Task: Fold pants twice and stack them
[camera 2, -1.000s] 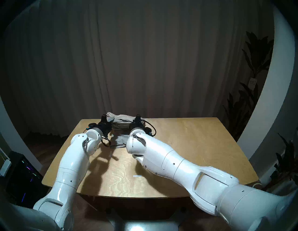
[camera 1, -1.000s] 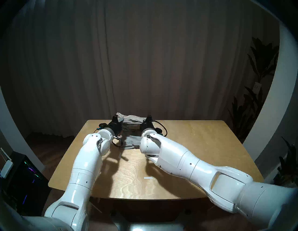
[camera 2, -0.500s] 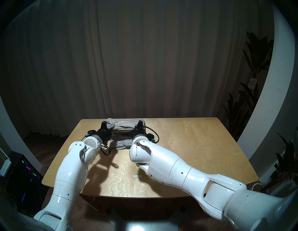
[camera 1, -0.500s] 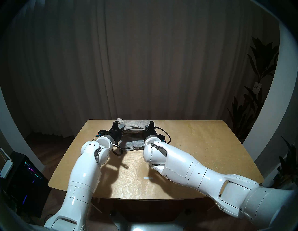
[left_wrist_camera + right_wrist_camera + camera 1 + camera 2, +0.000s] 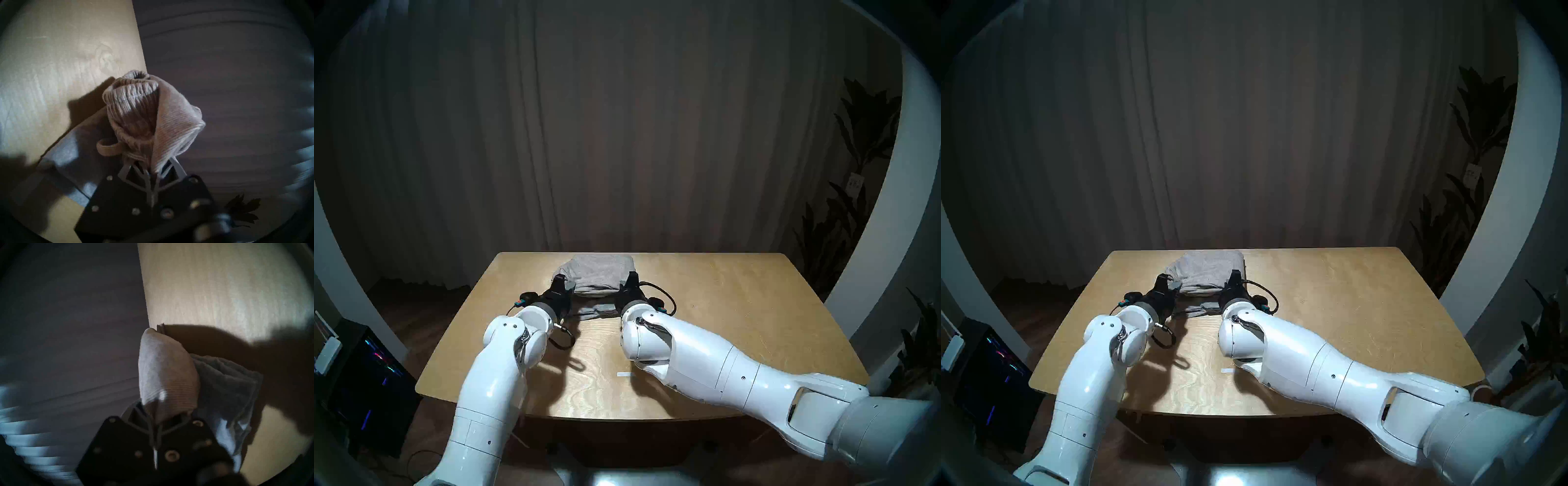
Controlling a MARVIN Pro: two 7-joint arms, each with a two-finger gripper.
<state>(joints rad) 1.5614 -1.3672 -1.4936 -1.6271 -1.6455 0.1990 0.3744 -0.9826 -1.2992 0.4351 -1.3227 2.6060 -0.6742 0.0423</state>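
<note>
The larger beige-grey pants lie folded at the far middle of the wooden table. Their near edge is lifted by both grippers. My left gripper is shut on the left corner, where the ribbed waistband and a drawstring loop show. My right gripper is shut on the right corner. The smaller light grey pants lie flat on the table beneath and nearer to me, partly covered; they also show in the wrist views.
A small white tape mark is on the table's near middle. The table's far edge is just behind the pants. A dark computer case with lights stands on the floor at left, and plants stand at right.
Both grippers have drawn back toward me and lower, still holding the beige-grey pants. The cloth, bunched at the far edge before, now spreads over more of the light grey pair.
</note>
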